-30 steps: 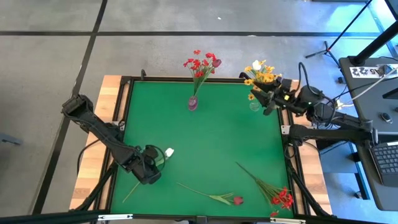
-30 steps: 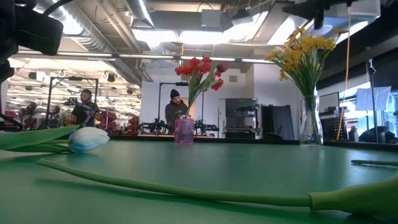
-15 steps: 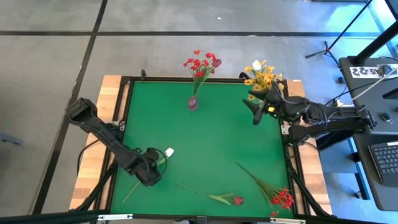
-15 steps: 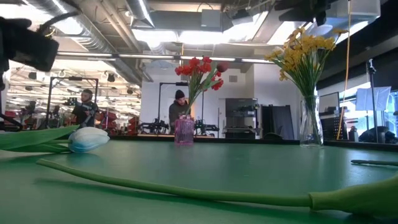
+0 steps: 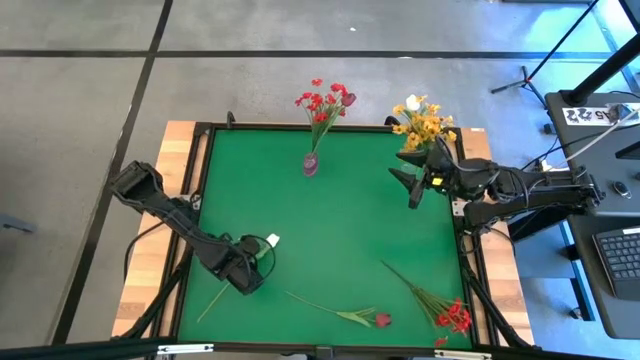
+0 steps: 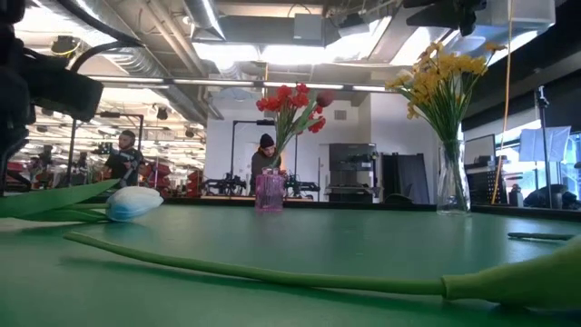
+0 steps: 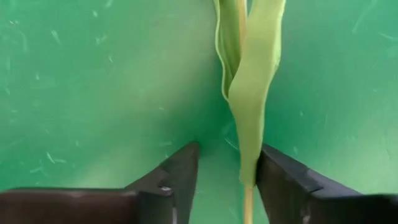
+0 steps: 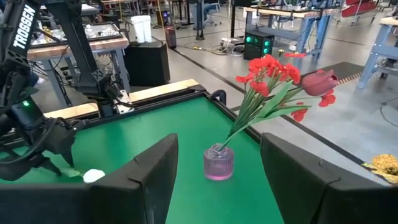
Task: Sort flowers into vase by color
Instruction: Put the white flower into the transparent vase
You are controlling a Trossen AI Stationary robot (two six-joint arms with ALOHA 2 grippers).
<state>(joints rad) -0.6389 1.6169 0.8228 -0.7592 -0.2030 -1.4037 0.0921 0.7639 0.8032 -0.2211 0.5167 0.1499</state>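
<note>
A white-bud flower [image 5: 272,241] lies flat on the green mat near the table's left side; its bud [image 6: 134,203] shows in the low view. My left gripper [image 5: 247,272] is open, low over its stem, one finger on either side of the stem and leaf [image 7: 249,93]. My right gripper [image 5: 413,185] hangs open above the mat beside the yellow flowers [image 5: 425,122], which stand in a clear vase [image 6: 453,177]. Red flowers fill a pink vase [image 5: 310,165]. A dark red bud flower [image 5: 381,320] and a red cluster [image 5: 455,318] lie near the near edge. My left gripper [image 7: 227,152] comes down from above with its fingers across the white flower's stem [image 7: 247,205], which lies on the mat between them. The leaf's tip sits right by one finger [image 7: 280,174]; whether they touch I cannot tell.
The pink vase [image 8: 218,163] stands at the far edge's middle, the clear vase at the far right corner. Bare green mat [image 5: 340,220] fills the middle of the table. People and workbenches show in the room beyond the far edge.
My right gripper has drawn back from the yellow flowers, moving toward the table's near edge and a little left, and has stayed open. My left arm has come down lower over the white flower's stem.
</note>
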